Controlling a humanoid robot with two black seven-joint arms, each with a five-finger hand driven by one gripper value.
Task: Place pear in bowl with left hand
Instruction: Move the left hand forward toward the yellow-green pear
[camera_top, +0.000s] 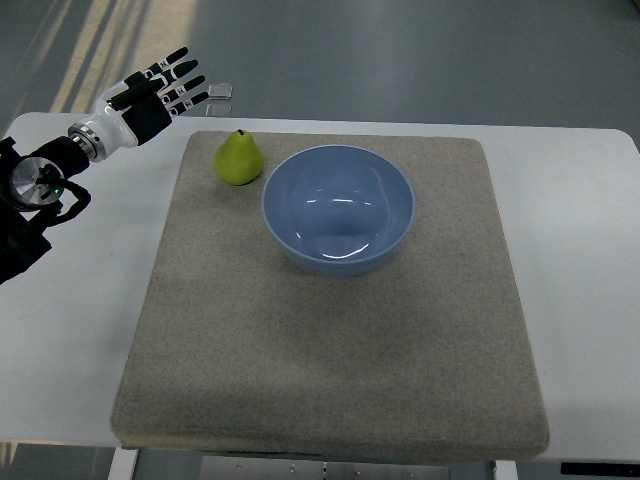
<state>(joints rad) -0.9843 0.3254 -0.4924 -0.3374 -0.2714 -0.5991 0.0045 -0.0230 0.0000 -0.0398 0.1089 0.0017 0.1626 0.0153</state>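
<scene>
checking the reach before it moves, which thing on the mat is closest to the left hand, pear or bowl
The green pear. It stands at the mat's far left corner, just right of the open left hand, while the blue bowl sits farther right, beyond the pear.

Pear (240, 159): yellow-green, dark stem on top, upright, whole. Sits on grey mat, right of and nearer than left robot hand (160, 92), apart from it, ungrasped.
Bowl (339, 208): light blue, round, deep, upright, nothing inside. Just beside pear on side away from robot hand, barely apart.
</scene>
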